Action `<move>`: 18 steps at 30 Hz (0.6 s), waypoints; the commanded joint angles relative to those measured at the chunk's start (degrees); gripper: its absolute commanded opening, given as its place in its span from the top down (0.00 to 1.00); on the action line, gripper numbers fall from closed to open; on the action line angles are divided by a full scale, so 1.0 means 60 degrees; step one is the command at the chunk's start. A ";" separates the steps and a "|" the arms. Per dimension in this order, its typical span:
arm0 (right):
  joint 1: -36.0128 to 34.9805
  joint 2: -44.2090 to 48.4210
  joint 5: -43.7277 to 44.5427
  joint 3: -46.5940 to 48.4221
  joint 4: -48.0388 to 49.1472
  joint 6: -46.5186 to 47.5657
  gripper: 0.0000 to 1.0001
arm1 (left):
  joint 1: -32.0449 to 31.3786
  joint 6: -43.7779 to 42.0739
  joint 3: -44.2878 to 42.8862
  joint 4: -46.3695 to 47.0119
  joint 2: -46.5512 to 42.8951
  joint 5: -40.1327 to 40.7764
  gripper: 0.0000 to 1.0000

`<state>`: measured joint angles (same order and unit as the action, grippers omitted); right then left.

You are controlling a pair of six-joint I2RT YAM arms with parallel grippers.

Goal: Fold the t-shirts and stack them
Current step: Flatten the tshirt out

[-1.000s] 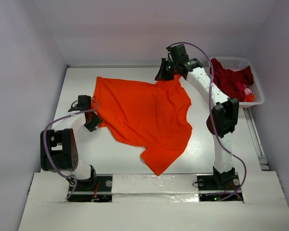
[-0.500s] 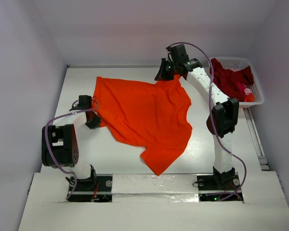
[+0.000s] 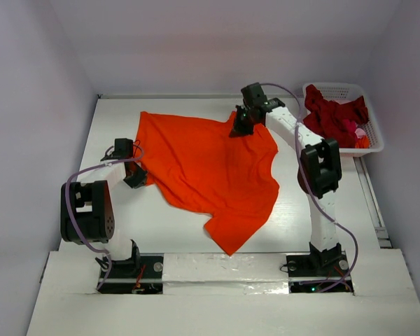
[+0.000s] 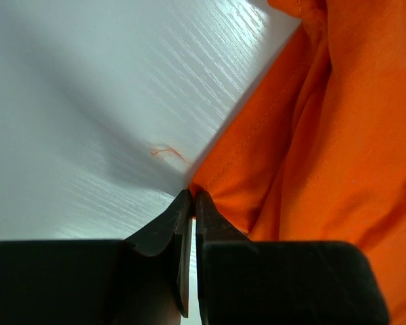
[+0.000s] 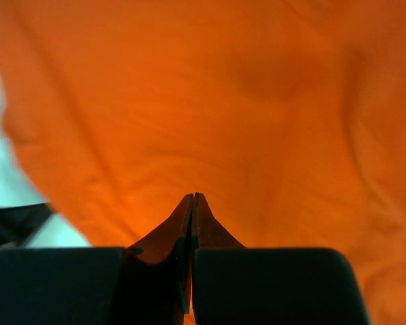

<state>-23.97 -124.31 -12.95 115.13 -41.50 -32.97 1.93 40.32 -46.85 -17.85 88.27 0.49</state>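
The orange t-shirt lies spread and rumpled on the white table, one end reaching the near edge. My left gripper is low at the shirt's left edge. In the left wrist view it is shut on a fold of that orange hem. My right gripper is at the shirt's far right corner. In the right wrist view it is shut, with orange cloth filling the view around the tips. Dark red t-shirts lie heaped in the basket.
The white latticed basket stands at the far right, beside the right arm's elbow. White walls close the table at the back and left. A loose orange thread lies on the table by the left gripper.
My right gripper has dropped and come nearer, bringing the shirt's far right corner with it. The left gripper has stayed put on the hem.
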 commanded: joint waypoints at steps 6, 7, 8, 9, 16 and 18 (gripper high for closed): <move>-0.0063 0.0094 0.2099 -0.1961 -0.0247 -0.1008 1.00 | -0.0029 -0.0069 -0.0219 -0.0527 -0.0209 -0.0024 1.00; -0.0063 0.0094 0.2100 -0.2165 -0.0247 -0.1009 1.00 | -0.0029 -0.0083 -0.0233 -0.0541 -0.0224 -0.0023 1.00; -0.0063 0.0050 0.2056 -0.2269 -0.0218 -0.1038 1.00 | -0.0029 -0.0083 -0.0248 -0.0570 -0.0224 -0.0023 1.00; -0.0063 0.0021 0.1983 -0.2371 -0.0174 -0.1053 1.00 | -0.0029 -0.0098 -0.0248 -0.0571 -0.0224 -0.0038 1.00; -0.0063 -0.0126 0.1573 -0.3060 0.0046 -0.1155 1.00 | -0.0029 -0.0157 -0.0161 -0.0629 -0.0268 -0.0038 1.00; -0.0063 -0.0155 0.1441 -0.3264 0.0119 -0.1213 1.00 | -0.0029 -0.0186 -0.0088 -0.0658 -0.0312 -0.0125 1.00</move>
<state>-24.01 -124.97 -3.70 97.38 -42.39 -39.33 1.93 40.27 -46.96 -18.76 88.20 0.14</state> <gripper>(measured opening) 0.009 0.010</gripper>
